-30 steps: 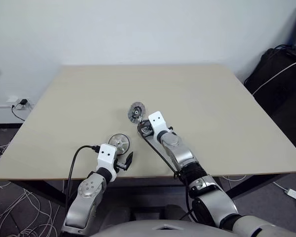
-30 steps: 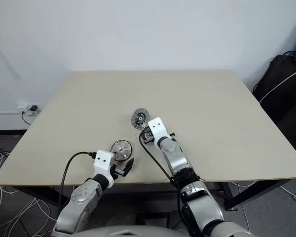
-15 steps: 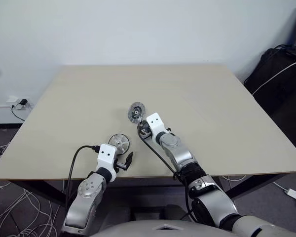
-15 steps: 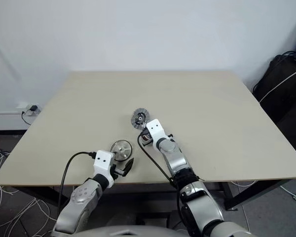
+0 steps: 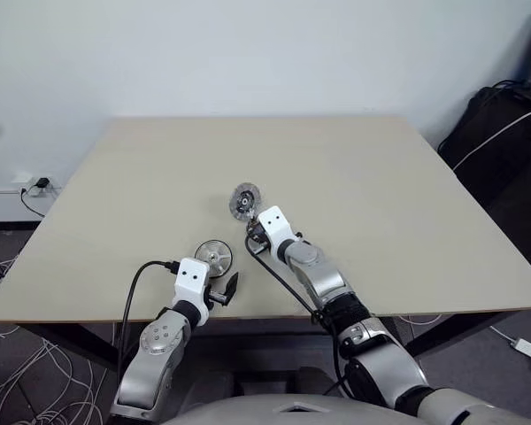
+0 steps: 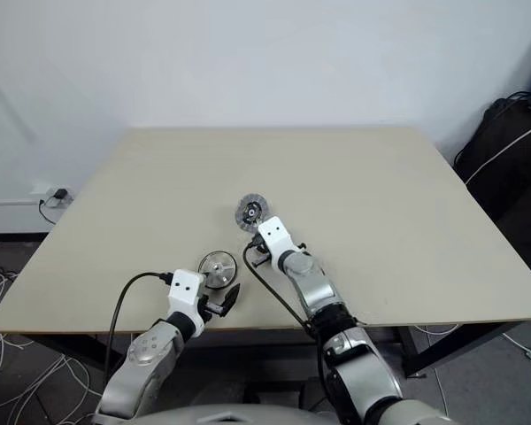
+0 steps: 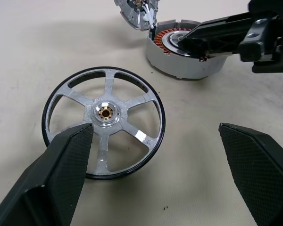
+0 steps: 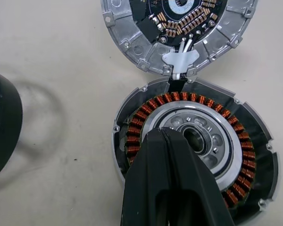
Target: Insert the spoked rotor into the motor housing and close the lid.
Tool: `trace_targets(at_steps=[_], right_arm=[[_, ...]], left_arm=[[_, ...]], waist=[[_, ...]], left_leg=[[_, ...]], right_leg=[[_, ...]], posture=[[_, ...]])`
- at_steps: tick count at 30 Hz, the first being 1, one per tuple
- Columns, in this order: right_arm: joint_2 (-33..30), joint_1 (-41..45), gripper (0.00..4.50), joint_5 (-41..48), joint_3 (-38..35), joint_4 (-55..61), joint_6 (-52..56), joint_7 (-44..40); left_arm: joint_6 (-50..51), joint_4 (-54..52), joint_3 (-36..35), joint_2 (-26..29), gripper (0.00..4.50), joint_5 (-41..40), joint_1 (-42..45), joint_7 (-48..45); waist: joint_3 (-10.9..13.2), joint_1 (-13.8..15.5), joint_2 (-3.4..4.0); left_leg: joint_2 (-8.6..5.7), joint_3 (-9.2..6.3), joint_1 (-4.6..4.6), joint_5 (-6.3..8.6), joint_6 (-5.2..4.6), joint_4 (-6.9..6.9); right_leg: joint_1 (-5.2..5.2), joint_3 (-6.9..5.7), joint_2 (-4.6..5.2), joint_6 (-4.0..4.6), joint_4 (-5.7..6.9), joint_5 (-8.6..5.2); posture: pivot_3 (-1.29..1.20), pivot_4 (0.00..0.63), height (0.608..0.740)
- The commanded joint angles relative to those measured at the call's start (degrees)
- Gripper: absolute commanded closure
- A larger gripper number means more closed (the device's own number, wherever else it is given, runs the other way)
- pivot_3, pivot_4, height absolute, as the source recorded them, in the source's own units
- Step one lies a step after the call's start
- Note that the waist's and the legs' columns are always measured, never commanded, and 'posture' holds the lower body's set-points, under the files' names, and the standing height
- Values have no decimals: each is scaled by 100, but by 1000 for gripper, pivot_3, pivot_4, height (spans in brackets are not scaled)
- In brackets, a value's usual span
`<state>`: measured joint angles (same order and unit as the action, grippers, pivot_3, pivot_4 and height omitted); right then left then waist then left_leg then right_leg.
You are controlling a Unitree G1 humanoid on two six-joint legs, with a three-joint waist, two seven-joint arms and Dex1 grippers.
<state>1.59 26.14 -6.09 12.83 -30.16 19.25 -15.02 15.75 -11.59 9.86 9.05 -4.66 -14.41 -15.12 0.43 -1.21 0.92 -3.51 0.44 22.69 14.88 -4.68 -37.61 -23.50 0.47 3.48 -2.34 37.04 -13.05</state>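
Copper windings fill my right wrist view: the motor housing (image 8: 194, 141) sits open on the desk (image 5: 380, 177), its lid (image 8: 179, 28) hinged back flat beside it. My right gripper (image 8: 172, 141), jaws pressed together and holding nothing, has its tip resting over the housing's silver centre; over the last second that wrist has swung a little to the left while the housing stayed put. My left gripper (image 7: 155, 155) hangs with jaws spread wide, either side of the spoked rotor (image 7: 104, 121), which lies flat on the desk near the housing, untouched. So I judge the rotor isn't picked up yet, and the right jaws block the housing.
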Motion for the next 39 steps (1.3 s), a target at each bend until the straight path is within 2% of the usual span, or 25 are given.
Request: trace_targets(at_steps=[1,9,20,32,39], right_arm=[[24,85,4477,144,-242,410,-181,154],[15,266,4477,31,-366,124,-223,548],[103,377,4477,-103,-75,-470,-289,360],[37,245,4477,-58,-88,-294,-280,181],[45,363,4477,59,-423,-148,-553,598]], left_arm=[[-152,-66,13,-38,0,-7,94,-32],[-134,-81,17,-51,0,-7,108,-26],[-112,-188,-24,-75,0,2,54,33],[-78,-216,3,-93,0,10,53,40],[-60,-222,15,-88,0,11,71,12]], waist=[[0,1,0],[0,0,0],[0,-6,0],[-2,-21,0],[-1,-19,1]], left_leg=[[0,0,0,0,0,0],[0,0,0,0,1,1],[0,0,0,-1,2,1],[0,-1,-3,-1,2,1],[0,-1,-2,-1,2,1]], right_leg=[[0,0,0,0,0,0],[0,0,0,0,0,0],[0,0,0,1,0,0],[1,0,-1,0,1,0],[0,0,-1,0,1,0]], posture=[[0,0,740],[0,0,740],[0,0,740],[0,0,740],[0,0,740]])
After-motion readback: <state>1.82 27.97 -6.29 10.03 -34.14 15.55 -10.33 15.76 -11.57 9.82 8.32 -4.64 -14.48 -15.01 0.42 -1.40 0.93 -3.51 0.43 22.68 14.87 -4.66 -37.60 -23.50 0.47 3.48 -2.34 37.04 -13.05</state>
